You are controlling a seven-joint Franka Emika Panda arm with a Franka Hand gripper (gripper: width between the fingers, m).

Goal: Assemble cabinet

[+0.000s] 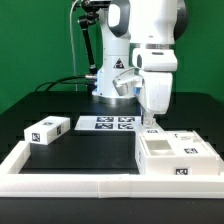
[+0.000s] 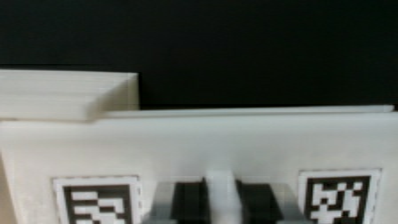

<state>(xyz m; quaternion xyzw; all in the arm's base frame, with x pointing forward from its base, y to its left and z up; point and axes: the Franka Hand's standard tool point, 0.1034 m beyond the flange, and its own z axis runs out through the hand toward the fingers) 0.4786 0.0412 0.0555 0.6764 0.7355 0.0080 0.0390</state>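
Observation:
The cabinet, a white box-shaped body with small tags, stands at the exterior view's right near the front rail. My gripper points straight down onto its far top edge. In the wrist view the cabinet fills the lower half, with one tag on either side of my gripper. The two dark fingers stand close together with a thin white upright strip of the cabinet filling the gap between them. A second white piece lies beside the cabinet, stepped back from it.
A smaller white tagged block lies at the exterior view's left. The marker board lies flat at the robot's base. A long white border rail runs along the front and left edges of the black table.

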